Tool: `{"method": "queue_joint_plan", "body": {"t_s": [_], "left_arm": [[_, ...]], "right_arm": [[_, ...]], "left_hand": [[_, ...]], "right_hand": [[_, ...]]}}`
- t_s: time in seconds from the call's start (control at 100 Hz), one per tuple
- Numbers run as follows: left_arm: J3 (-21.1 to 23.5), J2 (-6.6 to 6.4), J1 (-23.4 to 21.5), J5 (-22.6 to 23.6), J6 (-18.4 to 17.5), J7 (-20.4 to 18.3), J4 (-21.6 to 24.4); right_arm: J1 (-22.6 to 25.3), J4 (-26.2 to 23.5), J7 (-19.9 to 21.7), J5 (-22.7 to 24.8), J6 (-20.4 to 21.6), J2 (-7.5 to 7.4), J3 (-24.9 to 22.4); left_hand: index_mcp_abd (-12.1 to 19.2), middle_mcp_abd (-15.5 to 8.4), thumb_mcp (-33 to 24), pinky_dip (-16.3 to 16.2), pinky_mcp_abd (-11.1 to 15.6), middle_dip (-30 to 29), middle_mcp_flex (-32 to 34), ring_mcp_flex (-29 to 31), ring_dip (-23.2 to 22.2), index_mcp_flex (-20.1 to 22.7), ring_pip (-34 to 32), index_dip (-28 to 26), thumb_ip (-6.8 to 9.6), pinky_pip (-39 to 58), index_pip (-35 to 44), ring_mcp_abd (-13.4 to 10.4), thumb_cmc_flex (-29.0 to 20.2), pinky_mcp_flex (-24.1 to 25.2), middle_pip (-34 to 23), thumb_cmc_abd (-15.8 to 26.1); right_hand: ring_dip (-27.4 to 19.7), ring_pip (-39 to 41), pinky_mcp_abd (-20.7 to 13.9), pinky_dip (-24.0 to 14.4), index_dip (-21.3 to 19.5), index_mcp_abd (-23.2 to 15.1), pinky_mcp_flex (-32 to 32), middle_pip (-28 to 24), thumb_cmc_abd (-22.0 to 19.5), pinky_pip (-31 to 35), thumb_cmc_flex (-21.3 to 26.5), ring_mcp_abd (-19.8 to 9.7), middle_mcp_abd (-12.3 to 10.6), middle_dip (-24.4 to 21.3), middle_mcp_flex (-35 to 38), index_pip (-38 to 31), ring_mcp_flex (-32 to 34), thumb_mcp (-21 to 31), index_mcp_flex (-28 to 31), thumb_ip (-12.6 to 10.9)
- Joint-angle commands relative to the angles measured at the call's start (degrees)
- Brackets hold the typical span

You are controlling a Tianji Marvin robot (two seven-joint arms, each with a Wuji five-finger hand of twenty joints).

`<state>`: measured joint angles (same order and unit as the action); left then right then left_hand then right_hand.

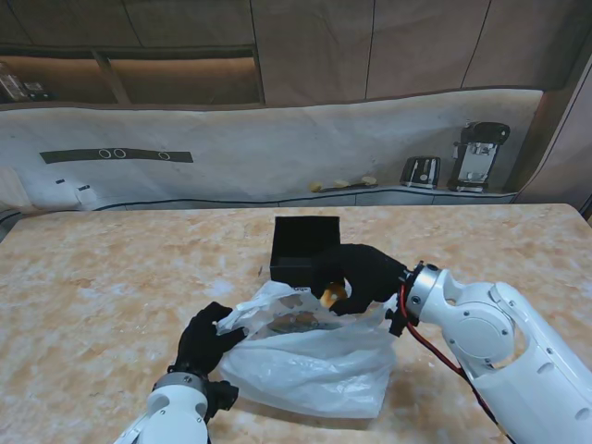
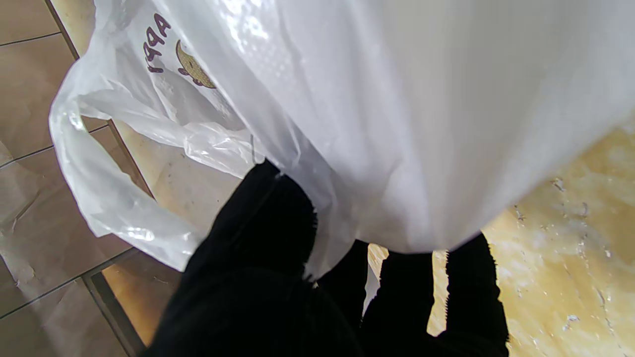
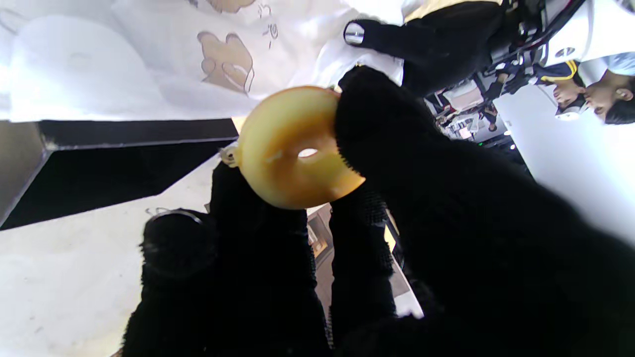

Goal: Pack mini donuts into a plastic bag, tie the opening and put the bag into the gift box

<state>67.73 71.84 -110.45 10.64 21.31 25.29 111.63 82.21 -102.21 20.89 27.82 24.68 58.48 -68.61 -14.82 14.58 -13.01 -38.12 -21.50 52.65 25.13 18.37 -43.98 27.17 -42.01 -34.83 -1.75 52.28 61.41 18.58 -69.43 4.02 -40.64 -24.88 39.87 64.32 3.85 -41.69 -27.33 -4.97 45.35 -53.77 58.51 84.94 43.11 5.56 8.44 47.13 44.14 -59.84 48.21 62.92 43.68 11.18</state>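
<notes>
Nearest to me, on the left, the left hand (image 1: 205, 340) in its black glove loosely holds the edge of the white plastic bag (image 1: 310, 365), fingers (image 2: 268, 218) part open. That bag lies crumpled on the marble surface (image 1: 102, 296). To the right, the right hand (image 1: 363, 275) has its fingers (image 3: 377, 124) clamped on a yellow mini donut (image 3: 292, 148), over the bag's opening. Farther from me sits the black gift box (image 1: 305, 242), touching the bag.

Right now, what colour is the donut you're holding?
Golden yellow donut, clearest in the right wrist view.
</notes>
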Motion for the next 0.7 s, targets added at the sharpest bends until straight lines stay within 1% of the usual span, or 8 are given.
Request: {"method": "queue_joint_plan", "body": {"t_s": [0.0, 0.22, 0.46, 0.53, 0.63, 0.69], "left_arm": [[0.0, 0.27, -0.6, -0.1, 0.1, -0.7, 0.7], [0.1, 0.25, -0.8, -0.3, 0.0, -0.7, 1.0], [0.3, 0.16, -1.2, -0.5, -0.1, -1.0, 1.4], [0.3, 0.17, -1.3, -0.6, -0.1, -1.0, 1.5], [0.4, 0.17, -1.4, -0.6, -0.1, -0.9, 1.6], [0.5, 0.15, -1.5, -0.7, -0.1, -1.0, 1.7]], "right_arm": [[-0.2, 0.7, 0.4, 1.0, 0.6, 0.01, 1.0], [-2.2, 2.9, 1.6, 0.6, 0.7, -0.24, 3.8], [-5.2, 6.0, 0.4, 1.4, 0.3, 0.11, 7.4], [-5.8, 6.5, -0.1, 2.0, 0.4, 0.18, 8.1], [-6.3, 7.1, -1.1, 4.0, 1.1, 0.27, 8.7], [-6.4, 7.2, -1.3, 4.8, 1.4, 0.24, 8.8]], "left_hand": [[-0.2, -1.3, 1.4, -0.3, 1.6, -0.9, -1.6, -1.3, 0.7, -1.5, 0.0, -0.7, 1.46, -0.4, 2.4, -0.4, -2.0, 1.0, -0.6, 0.8], [-0.2, -1.3, 1.5, -0.3, 1.8, -1.1, -1.8, -1.3, 0.7, -1.5, 0.0, -0.7, 1.48, -0.4, 2.5, -0.4, -2.1, 1.0, -0.6, 0.8], [-0.3, -1.2, 1.5, -0.3, 1.7, -1.2, -1.6, -1.3, 0.7, -1.4, 0.0, -0.6, 1.50, -0.4, 2.5, -0.4, -2.1, 1.1, -0.8, 0.7], [-0.3, -1.2, 1.5, -0.3, 1.7, -1.2, -1.5, -1.3, 0.7, -1.4, 0.0, -0.6, 1.52, -0.4, 2.5, -0.4, -2.2, 1.0, -0.9, 0.7], [-0.3, -1.3, 1.5, -0.3, 1.7, -1.2, -1.6, -1.3, 0.7, -1.4, 0.0, -0.6, 1.52, -0.4, 2.5, -0.4, -2.2, 1.0, -0.8, 0.7], [-0.3, -1.2, 1.5, -0.3, 1.7, -1.2, -1.5, -1.3, 0.7, -1.4, 0.0, -0.6, 1.51, -0.3, 2.5, -0.4, -2.2, 1.0, -0.9, 0.7]], "right_hand": [[2.2, 0.7, -4.8, -1.2, -0.7, -2.1, -0.5, 0.2, -2.6, -0.5, 3.7, 1.8, -1.3, 0.0, -0.6, -5.7, 1.0, 1.6, 1.5, -1.8], [2.7, -1.6, -4.3, -2.3, 0.1, -1.7, -2.1, 1.6, -3.7, -1.8, 3.1, 0.8, -2.0, -0.4, -1.4, -4.3, 0.3, -1.9, 0.7, -1.8], [2.4, -3.6, -4.3, -2.4, 1.0, -1.2, -3.0, 2.8, -4.0, -2.6, 3.0, 0.6, -2.3, -0.9, -2.0, -2.7, -0.2, -2.4, 0.4, -1.7], [2.3, -4.6, -4.2, -2.8, 1.2, -1.5, -4.1, 3.1, -4.5, -2.4, 2.6, 0.2, -2.7, -1.1, -2.5, -2.1, -0.9, -3.1, 0.2, -1.6], [1.6, -8.0, -4.0, -3.5, 1.6, -1.5, -6.7, 4.4, -5.4, -2.7, 1.9, -1.1, -3.8, -2.5, -4.1, 0.8, -2.5, -4.8, -0.4, -1.9], [0.1, -12.3, -2.6, -3.6, 2.4, -1.4, -10.1, 6.9, -6.3, -4.7, 0.4, -1.5, -4.3, -5.1, -5.9, 5.2, -4.4, -6.2, -0.8, -2.5]]}}
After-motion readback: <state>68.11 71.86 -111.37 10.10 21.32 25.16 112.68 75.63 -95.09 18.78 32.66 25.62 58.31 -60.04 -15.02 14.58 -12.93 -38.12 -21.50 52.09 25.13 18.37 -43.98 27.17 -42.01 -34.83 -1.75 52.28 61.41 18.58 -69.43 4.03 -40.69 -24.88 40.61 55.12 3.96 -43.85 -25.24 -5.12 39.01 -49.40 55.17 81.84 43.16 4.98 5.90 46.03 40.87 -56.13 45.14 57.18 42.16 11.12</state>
